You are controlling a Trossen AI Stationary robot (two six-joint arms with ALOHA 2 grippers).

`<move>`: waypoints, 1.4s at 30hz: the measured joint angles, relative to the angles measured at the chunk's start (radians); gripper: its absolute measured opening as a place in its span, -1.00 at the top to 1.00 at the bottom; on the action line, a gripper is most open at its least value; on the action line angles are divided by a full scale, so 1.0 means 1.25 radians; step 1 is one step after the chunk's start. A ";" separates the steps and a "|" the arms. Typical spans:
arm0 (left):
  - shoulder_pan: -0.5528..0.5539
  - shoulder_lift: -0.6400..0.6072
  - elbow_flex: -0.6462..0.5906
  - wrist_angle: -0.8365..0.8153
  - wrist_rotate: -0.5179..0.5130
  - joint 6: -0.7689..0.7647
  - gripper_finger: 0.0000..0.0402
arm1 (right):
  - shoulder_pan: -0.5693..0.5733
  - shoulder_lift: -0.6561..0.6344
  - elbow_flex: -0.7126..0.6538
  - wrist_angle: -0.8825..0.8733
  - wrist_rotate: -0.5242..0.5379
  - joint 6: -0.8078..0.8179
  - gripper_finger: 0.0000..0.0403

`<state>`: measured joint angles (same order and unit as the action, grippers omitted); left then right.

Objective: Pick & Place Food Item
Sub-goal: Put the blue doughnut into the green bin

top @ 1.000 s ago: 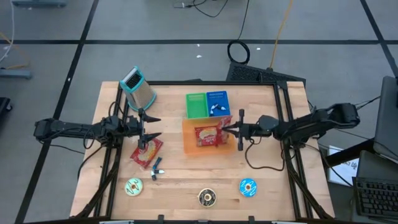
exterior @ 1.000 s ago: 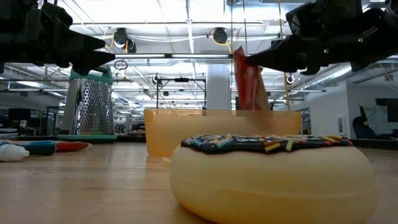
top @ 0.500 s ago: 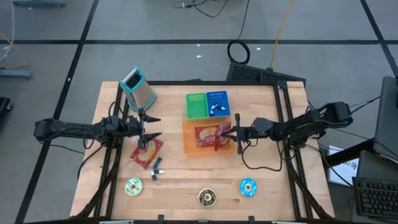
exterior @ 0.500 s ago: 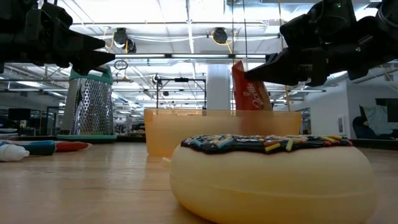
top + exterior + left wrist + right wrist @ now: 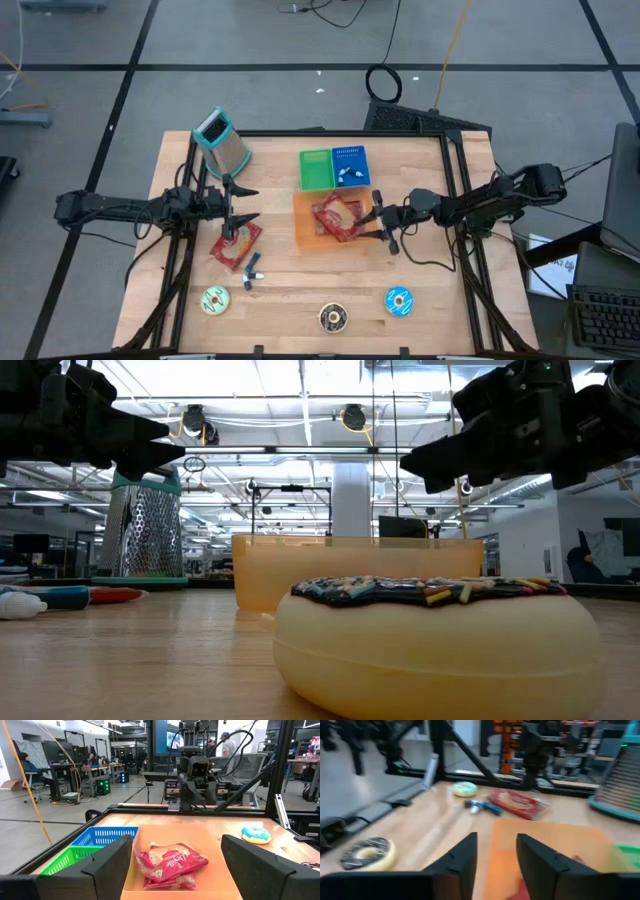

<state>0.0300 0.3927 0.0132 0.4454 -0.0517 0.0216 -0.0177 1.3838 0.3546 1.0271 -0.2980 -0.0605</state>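
1. Your right gripper (image 5: 381, 226) stood with jaws apart, empty, at the orange bin (image 5: 304, 234)'s edge; the red snack packet (image 5: 335, 217) lay inside.
2. Your left gripper (image 5: 238, 203), spread wide, waited above another packet (image 5: 236, 245) near the table's left edge.
3. The release looked done; withdrawing upward seemed next.

Both arms reach inward — left gripper (image 5: 243, 203) spread wide, right gripper (image 5: 383, 223) parted.
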 joint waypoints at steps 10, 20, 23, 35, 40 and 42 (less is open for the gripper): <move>0.000 0.000 0.000 0.000 0.000 0.000 -0.52 | 0.008 0.000 0.000 0.020 -0.013 0.121 0.14; 0.000 0.000 0.000 0.000 0.000 0.000 -0.52 | 0.165 -0.001 0.000 0.240 -0.039 0.203 0.15; 0.000 0.000 0.000 0.000 0.000 0.000 -0.52 | 0.229 0.000 0.000 0.318 -0.033 0.209 0.13; 0.000 0.000 0.000 0.000 0.000 0.000 -0.52 | 0.422 0.004 0.034 0.337 0.180 0.314 0.08; 0.000 0.000 0.000 0.000 0.000 0.000 -0.52 | 0.515 0.004 0.099 0.259 0.293 0.295 0.05; 0.000 0.000 0.000 0.000 0.000 0.000 -0.52 | 0.570 0.002 0.155 0.131 0.337 0.254 0.00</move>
<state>0.0302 0.3923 0.0132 0.4457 -0.0518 0.0216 0.6948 1.3869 0.5483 1.1902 0.1226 0.2568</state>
